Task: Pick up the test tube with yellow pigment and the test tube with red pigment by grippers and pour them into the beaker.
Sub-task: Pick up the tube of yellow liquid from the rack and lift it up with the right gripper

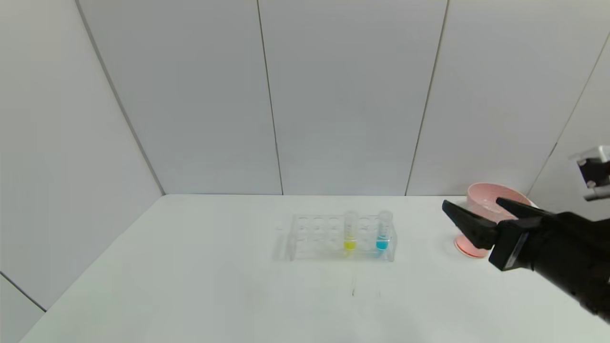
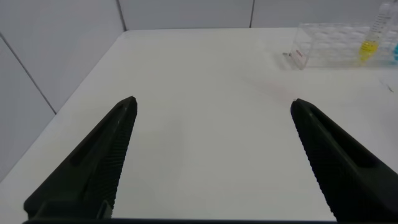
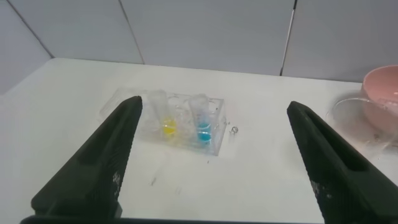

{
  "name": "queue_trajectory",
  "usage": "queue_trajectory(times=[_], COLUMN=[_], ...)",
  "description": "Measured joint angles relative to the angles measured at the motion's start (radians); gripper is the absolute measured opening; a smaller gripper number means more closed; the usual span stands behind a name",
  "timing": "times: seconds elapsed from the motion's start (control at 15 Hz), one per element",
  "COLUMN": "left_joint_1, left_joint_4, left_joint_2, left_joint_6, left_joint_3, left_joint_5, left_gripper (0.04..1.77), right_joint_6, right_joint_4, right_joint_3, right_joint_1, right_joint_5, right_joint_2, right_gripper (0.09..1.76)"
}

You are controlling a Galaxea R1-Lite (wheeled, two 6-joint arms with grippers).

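The test tube with yellow pigment [image 1: 350,234] stands upright in a clear tube rack [image 1: 314,236] at mid-table, next to a tube with blue liquid [image 1: 382,233]. Both also show in the right wrist view, the yellow one [image 3: 168,124] beside the blue one [image 3: 203,127]. No tube with red pigment is in view. A faint clear round rim [image 3: 356,117] beside the pink bowl may be the beaker; I cannot tell. My right gripper [image 1: 472,205] is open and empty, in the air right of the rack, in front of the bowl. My left gripper [image 2: 214,103] is open and empty over bare table, far from the rack [image 2: 339,45].
A pink bowl [image 1: 479,194] stands at the back right near the wall, partly hidden by my right gripper. A tiny clear bit [image 3: 234,129] lies on the table beside the rack. Grey wall panels close the table at the back and left.
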Motion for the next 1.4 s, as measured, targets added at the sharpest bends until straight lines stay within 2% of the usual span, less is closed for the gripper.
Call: queue_trajectory(times=[0.2, 0.33, 0.67, 0.8, 1.4], left_joint_1=[0.0, 0.0, 0.0, 0.0, 0.0], left_joint_4=[0.0, 0.0, 0.0, 0.0, 0.0], left_joint_2=[0.0, 0.0, 0.0, 0.0, 0.0], left_joint_6=[0.0, 0.0, 0.0, 0.0, 0.0], left_joint_3=[0.0, 0.0, 0.0, 0.0, 0.0], left_joint_5=[0.0, 0.0, 0.0, 0.0, 0.0], left_gripper=[1.76, 1.76, 1.76, 1.76, 1.76], right_joint_6=[0.0, 0.0, 0.003, 0.006, 0.042], right_joint_4=[-0.153, -0.211, -0.312, -0.328, -0.316], right_joint_3=[0.113, 0.121, 0.036, -0.015, -0.25], right_joint_1=[0.092, 0.124, 0.214, 0.226, 0.172], right_joint_5=[-0.034, -0.038, -0.048, -0.09, -0.118], right_joint_2=[0.081, 0.166, 0.401, 0.486, 0.738], right_gripper=[1.68, 1.69, 1.7, 1.7, 1.7])
